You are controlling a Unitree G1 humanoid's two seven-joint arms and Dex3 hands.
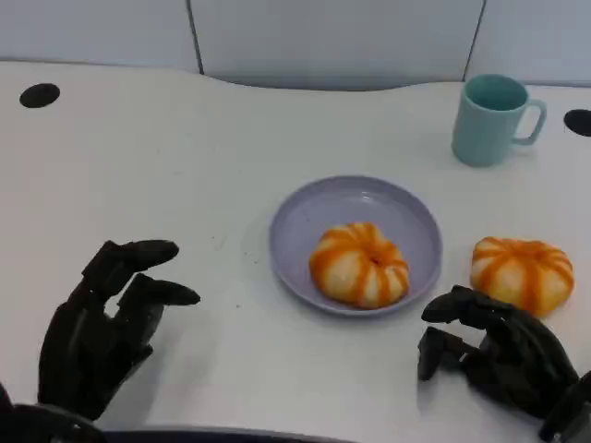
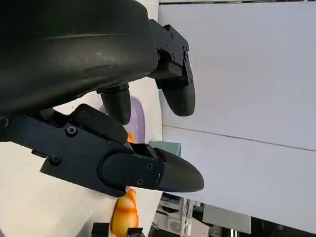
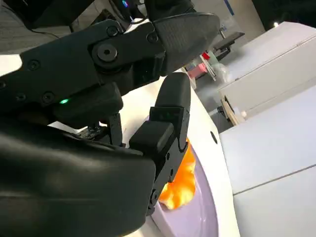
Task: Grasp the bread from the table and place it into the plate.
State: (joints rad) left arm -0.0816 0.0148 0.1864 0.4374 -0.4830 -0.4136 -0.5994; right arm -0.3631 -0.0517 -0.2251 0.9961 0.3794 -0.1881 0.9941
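Head view: a lilac plate [image 1: 305, 231] sits at the centre of the white worktop [image 1: 185, 166], with one orange-striped bread [image 1: 359, 264] lying inside it toward its near right. A second bread [image 1: 522, 272] lies on the worktop just right of the plate, apart from its rim. A teal mug [image 1: 492, 119] stands upright at the far right. The left hand [image 1: 106, 323] moves above the worktop at the near left, fingers spread and holding nothing, well apart from the plate. The right hand [image 1: 499, 351] sits at the near right, just near of the second bread, fingers curled but apart, nothing in them; contact with the bread cannot be confirmed. Left wrist view: the left hand's fingers [image 2: 177, 94] are parted, with the plate, mug and bread partly visible beyond. Right wrist view: the right hand's fingers [image 3: 168, 123] are apart, with bread on the plate beyond them.
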